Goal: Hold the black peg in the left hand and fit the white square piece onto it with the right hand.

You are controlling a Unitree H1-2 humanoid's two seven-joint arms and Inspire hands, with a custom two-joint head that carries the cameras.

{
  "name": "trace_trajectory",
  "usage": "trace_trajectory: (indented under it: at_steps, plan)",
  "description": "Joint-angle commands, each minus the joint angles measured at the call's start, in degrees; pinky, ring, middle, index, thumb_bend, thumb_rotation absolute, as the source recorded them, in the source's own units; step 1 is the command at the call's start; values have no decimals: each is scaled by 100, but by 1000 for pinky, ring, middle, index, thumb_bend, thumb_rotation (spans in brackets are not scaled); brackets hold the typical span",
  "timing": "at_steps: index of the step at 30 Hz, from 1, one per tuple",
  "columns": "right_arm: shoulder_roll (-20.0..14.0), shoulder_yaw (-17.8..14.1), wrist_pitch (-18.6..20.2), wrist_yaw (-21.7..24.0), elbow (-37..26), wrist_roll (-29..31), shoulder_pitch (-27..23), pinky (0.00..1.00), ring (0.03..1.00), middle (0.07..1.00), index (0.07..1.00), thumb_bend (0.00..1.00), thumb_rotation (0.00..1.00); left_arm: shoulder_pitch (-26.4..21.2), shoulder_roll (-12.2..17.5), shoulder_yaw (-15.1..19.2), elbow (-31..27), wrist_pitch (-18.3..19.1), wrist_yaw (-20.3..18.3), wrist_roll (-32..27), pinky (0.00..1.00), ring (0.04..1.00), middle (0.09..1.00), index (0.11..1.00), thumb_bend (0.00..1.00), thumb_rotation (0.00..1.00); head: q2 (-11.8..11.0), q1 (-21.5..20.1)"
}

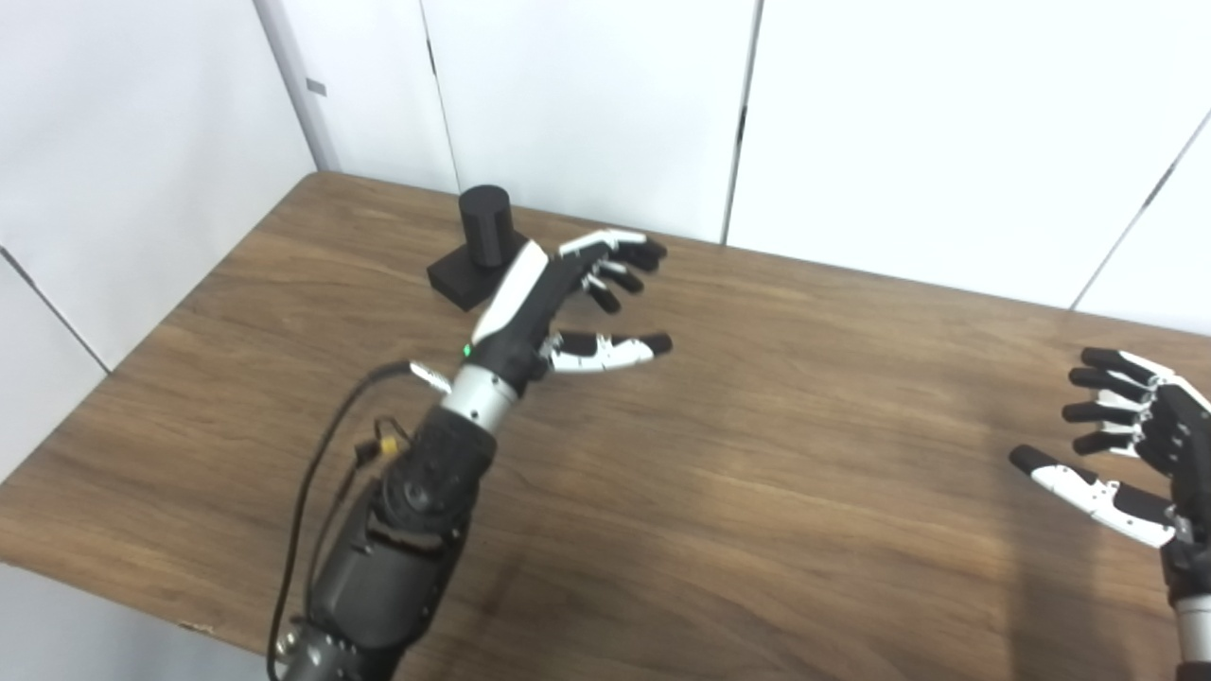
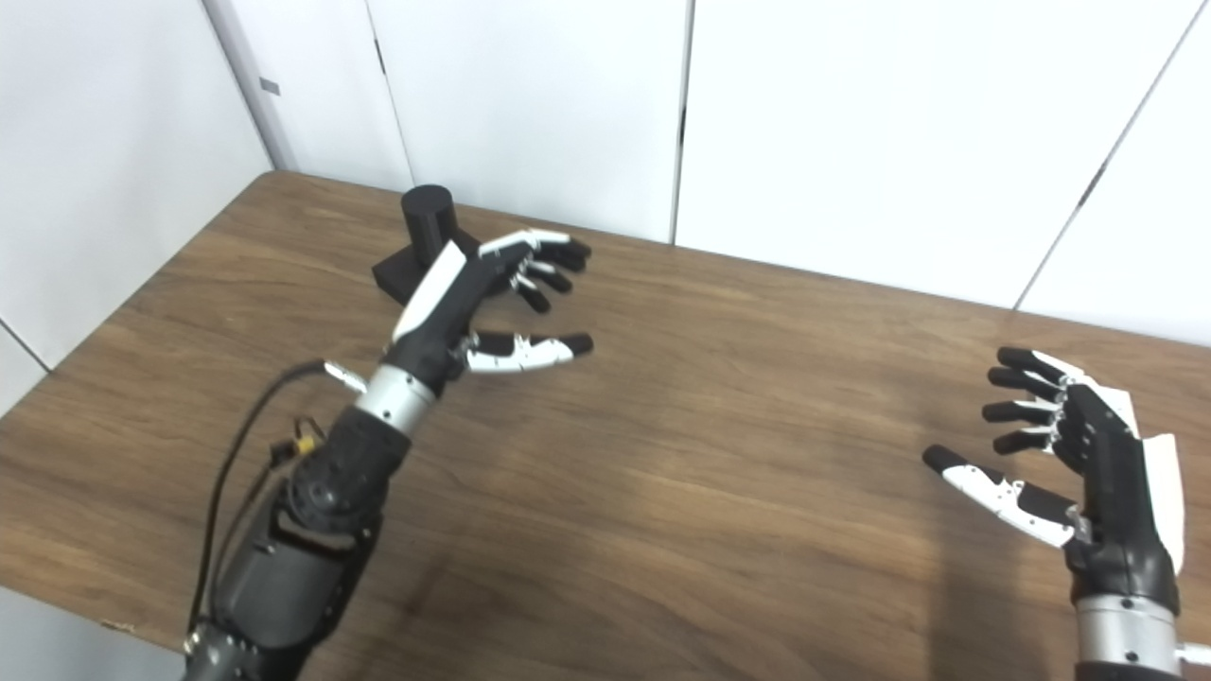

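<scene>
black peg (image 1: pixel 483 225) upright on its black base (image 1: pixel 456 274), far-left of the wooden table (image 1: pixel 757 454) | left hand (image 1: pixel 558 293) fingers spread, holding nothing, just beside the peg at its 4 o'clock | right hand (image 2: pixel 1079 454) fingers spread, holding nothing, well apart at the peg's 4 o'clock, near the table's right edge

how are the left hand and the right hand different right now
The left hand is stretched forward toward the far left corner, right beside the black peg; the right hand sits at the table's near right side over the white square piece. The left hand shows its white back, fingers pointing right; the right hand's fingers point left. Both are open, fingers spread, holding nothing. The white square piece is partly in view.
</scene>
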Motion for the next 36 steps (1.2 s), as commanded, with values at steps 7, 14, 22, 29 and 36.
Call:
trace_trajectory:
  at_steps: [7,14,22,29,36]
  plan:
    - [-121,-94,-193,13,-124,148,-194,461,604,709,728,618,0,-596,301,203,-189,259,152,494,552,671,723,708,710,74,14,4]
    - [-160,-72,-297,-16,-78,152,-198,452,600,704,722,613,0,-899,671,145,-102,417,137,1205,590,683,714,704,705,89,8,16]
    - [-189,-62,-283,-13,-91,172,-173,456,602,708,724,604,0,-1241,735,374,426,530,271,976,626,717,744,807,712,94,-5,24]
    - [-158,-83,-150,-1,-145,230,-163,479,617,719,732,600,0,-1454,1056,317,704,616,335,1428,577,722,766,817,711,135,-3,24]
    - [-169,-89,-291,-34,-78,246,-174,458,596,707,723,607,0,-1602,1341,257,921,746,308,1797,648,776,791,800,730,230,-21,-3]
